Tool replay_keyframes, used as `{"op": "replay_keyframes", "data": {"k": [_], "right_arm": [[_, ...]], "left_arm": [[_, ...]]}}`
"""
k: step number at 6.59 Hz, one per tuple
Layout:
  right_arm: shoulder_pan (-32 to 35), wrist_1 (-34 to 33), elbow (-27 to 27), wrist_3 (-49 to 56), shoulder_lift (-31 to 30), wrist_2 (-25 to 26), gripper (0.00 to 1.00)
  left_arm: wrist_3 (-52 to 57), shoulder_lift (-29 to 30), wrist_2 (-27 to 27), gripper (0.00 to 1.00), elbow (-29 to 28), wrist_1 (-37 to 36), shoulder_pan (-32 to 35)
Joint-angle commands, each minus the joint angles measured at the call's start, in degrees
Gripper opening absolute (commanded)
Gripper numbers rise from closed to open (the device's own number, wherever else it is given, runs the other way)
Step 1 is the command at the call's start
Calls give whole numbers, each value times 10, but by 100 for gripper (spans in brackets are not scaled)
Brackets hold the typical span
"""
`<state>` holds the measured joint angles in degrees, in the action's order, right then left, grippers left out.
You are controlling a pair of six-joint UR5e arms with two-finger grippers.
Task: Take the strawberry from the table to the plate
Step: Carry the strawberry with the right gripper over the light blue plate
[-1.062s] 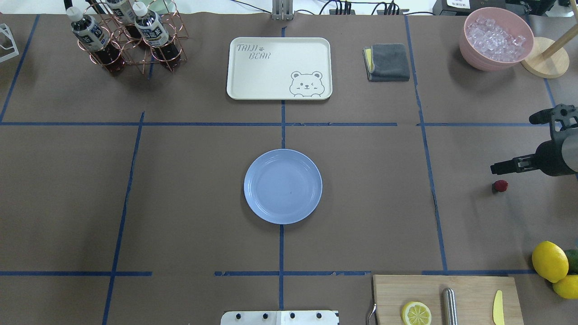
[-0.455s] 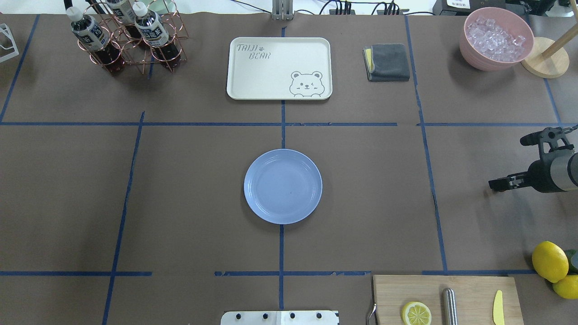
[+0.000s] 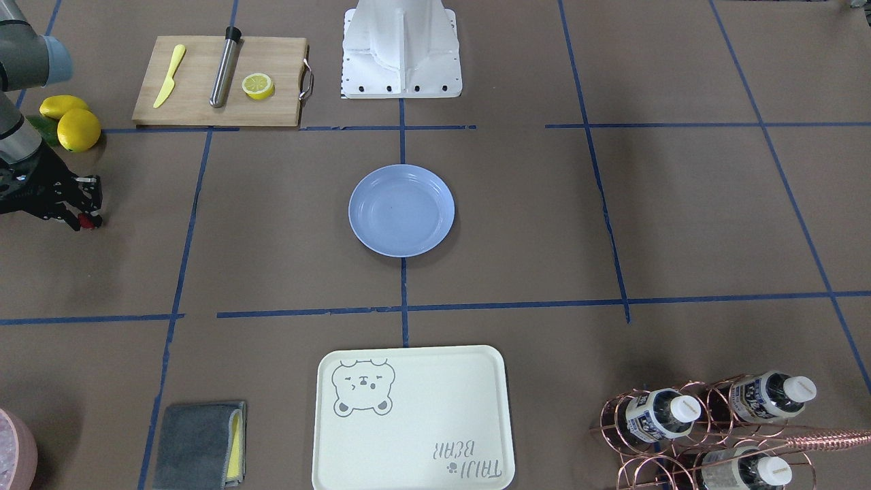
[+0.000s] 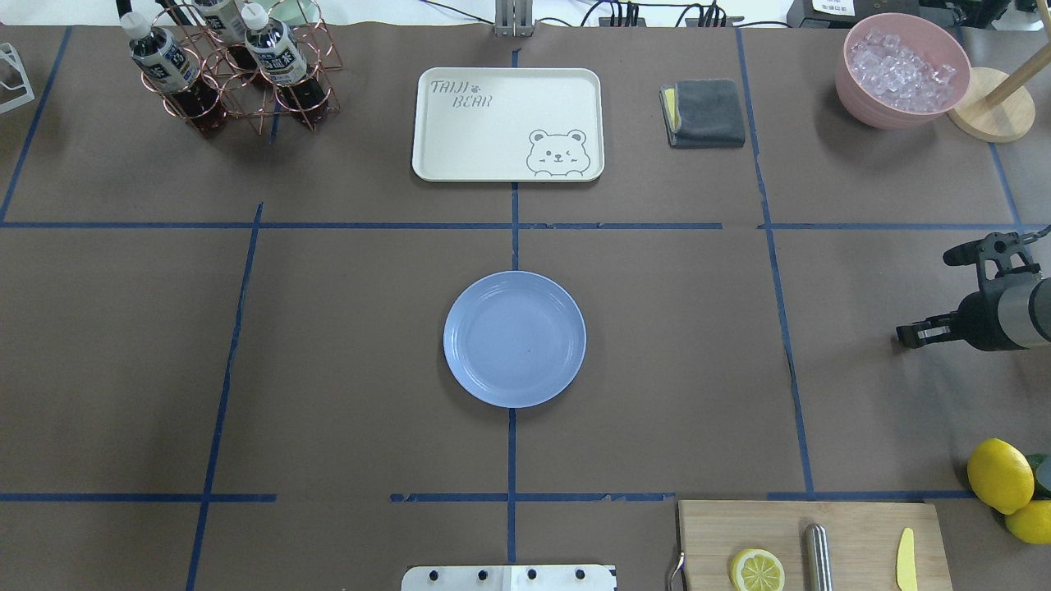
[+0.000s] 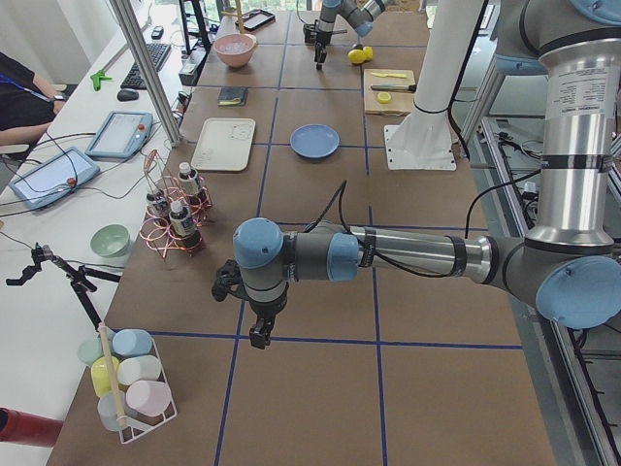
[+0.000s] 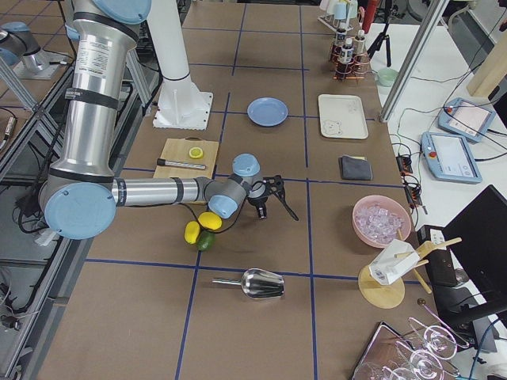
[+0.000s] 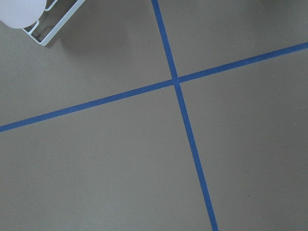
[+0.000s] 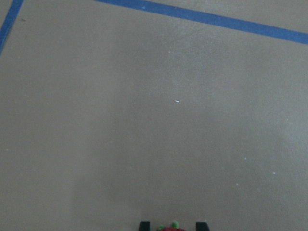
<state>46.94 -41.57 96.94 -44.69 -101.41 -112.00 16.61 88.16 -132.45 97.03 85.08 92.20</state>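
The strawberry (image 3: 85, 221) lies on the brown-paper table (image 4: 328, 369) at its right end. In the right wrist view the strawberry (image 8: 172, 227) shows red at the bottom edge, with a black fingertip on each side and a gap at both. My right gripper (image 4: 906, 337) is low over it and closing, hiding the berry from overhead. The light-blue plate (image 4: 515, 339) sits bare at the table's centre, far to the left of that gripper. My left gripper (image 5: 260, 335) hangs over the table's far-left end; I cannot tell if it is open or shut.
Two lemons (image 4: 999, 474) lie on the near side of the right gripper, beside a cutting board (image 4: 854, 533) with a lemon half. At the far edge are a bear-print tray (image 4: 508, 123), a grey cloth (image 4: 704, 112), an ice bowl (image 4: 901, 70) and a bottle rack (image 4: 238, 66).
The right gripper came down and toward the near edge onto the strawberry, which no longer shows from overhead. In the last half second it barely moved.
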Motion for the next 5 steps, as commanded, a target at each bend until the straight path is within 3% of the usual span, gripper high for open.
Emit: {"op": "replay_keyframes", "data": {"k": [1, 2, 3, 4, 5], "right_arm": [[-3, -10, 25, -5, 16, -4, 0], [-16, -70, 62, -55, 50, -3, 0], [-45, -163, 89, -117, 122, 17, 0], [-86, -237, 101, -177, 202, 55, 0], [-129, -374, 99, -224, 320, 84, 0]], "left_arm": [[0, 1, 0, 100, 1, 0, 0], [0, 2, 0, 100, 1, 0, -1], [0, 2, 0, 100, 3, 0, -1], [0, 3, 0, 100, 3, 0, -1], [-1, 3, 0, 100, 4, 0, -1]]}}
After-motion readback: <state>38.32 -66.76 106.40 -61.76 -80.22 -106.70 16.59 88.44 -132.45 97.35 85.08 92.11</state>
